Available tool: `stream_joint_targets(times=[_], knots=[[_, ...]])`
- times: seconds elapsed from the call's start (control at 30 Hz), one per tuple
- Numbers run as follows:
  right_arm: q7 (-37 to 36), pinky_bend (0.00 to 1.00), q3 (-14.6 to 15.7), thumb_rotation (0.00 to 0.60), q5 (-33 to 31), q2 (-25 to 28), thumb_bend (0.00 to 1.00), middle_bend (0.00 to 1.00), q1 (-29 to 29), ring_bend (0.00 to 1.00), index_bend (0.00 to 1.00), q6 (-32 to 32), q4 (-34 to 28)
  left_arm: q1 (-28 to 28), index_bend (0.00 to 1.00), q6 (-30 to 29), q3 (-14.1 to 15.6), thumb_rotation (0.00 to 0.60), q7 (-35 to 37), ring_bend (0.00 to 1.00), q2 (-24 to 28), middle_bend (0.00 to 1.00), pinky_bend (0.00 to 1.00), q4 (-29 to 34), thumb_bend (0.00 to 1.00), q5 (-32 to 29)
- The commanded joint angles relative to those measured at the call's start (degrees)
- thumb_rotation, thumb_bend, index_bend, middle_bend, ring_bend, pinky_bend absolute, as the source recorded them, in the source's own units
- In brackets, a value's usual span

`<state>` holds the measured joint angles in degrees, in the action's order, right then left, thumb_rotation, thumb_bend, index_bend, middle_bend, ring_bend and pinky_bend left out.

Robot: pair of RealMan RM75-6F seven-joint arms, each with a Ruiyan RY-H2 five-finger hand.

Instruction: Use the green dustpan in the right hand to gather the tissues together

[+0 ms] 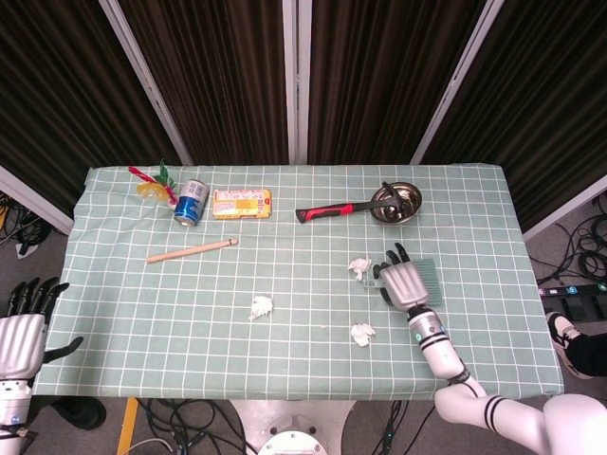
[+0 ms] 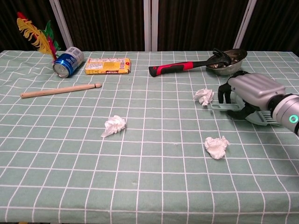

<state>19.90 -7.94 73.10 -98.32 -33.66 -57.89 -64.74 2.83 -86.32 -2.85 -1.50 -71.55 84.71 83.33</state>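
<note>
The dustpan [image 2: 240, 108] is gripped by the right hand [image 2: 250, 92], fingers curled over it, at the table's [image 1: 142, 313] 3 o'clock side. One tissue [image 2: 203, 95] lies just beside its handle end; two others [image 2: 216, 146] [image 2: 114, 125] lie apart. The left hand [image 1: 21, 332] hangs off-table, fingers spread, holding nothing.
</note>
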Motion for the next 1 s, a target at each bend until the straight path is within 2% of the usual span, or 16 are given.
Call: stream_joint_targets(times=[0.03, 0.2, 0.33, 0.5, 0.6, 0.8, 1.0], knots=[[-5.78, 0.07, -0.62, 0.600, 1.87, 6.49, 0.33, 0.54, 1.15, 0.17, 0.55, -1.53, -6.04, -0.03, 0.16, -0.10, -0.03, 0.600, -0.41, 0.04, 0.21, 0.10, 0.06, 0.39, 0.00, 0.00], [-19.89, 0.07, -2.03, 0.600, 5.12, 12.70, 0.33, 0.54, -1.18, 0.17, 0.55, 2.54, -9.88, -0.05, 0.16, -0.54, -0.07, 0.600, -1.88, 0.04, 0.79, 0.10, 0.06, 1.72, 0.00, 0.32], [-32.28, 0.07, -3.01, 0.600, 8.91, 13.20, 0.33, 0.54, -4.41, 0.17, 0.55, 4.89, -7.97, -0.23, 0.16, -0.94, -0.12, 0.600, -3.06, 0.04, 1.26, 0.10, 0.06, 2.89, 0.00, 0.24], [-47.60, 0.07, -2.34, 0.600, 14.40, 9.21, 0.33, 0.54, -8.80, 0.17, 0.55, 5.70, -1.38, -0.39, 0.16, -0.82, -0.06, 0.600, -4.36, 0.04, 1.88, 0.10, 0.06, 4.35, 0.00, -0.18], [-54.07, 0.07, -1.36, 0.600, 17.01, 6.01, 0.33, 0.54, -10.73, 0.17, 0.55, 4.62, 4.19, -0.44, 0.16, -0.94, -0.12, 0.600, -5.01, 0.04, 2.20, 0.10, 0.06, 4.99, 0.00, -0.27], [-63.23, 0.07, 1.28, 0.600, 21.06, -0.13, 0.33, 0.54, -14.04, 0.17, 0.56, 2.36, 14.79, -0.64, 0.16, -0.81, -0.04, 0.600, -5.69, 0.04, 2.78, 0.10, 0.06, 5.89, 0.00, -0.70], [-70.96, 0.07, 2.45, 0.600, 22.53, -4.85, 0.33, 0.54, -16.38, 0.17, 0.56, -0.24, 18.85, -0.80, 0.16, -1.04, -0.06, 0.600, -6.25, 0.04, 3.10, 0.10, 0.06, 6.59, 0.00, -0.75]])
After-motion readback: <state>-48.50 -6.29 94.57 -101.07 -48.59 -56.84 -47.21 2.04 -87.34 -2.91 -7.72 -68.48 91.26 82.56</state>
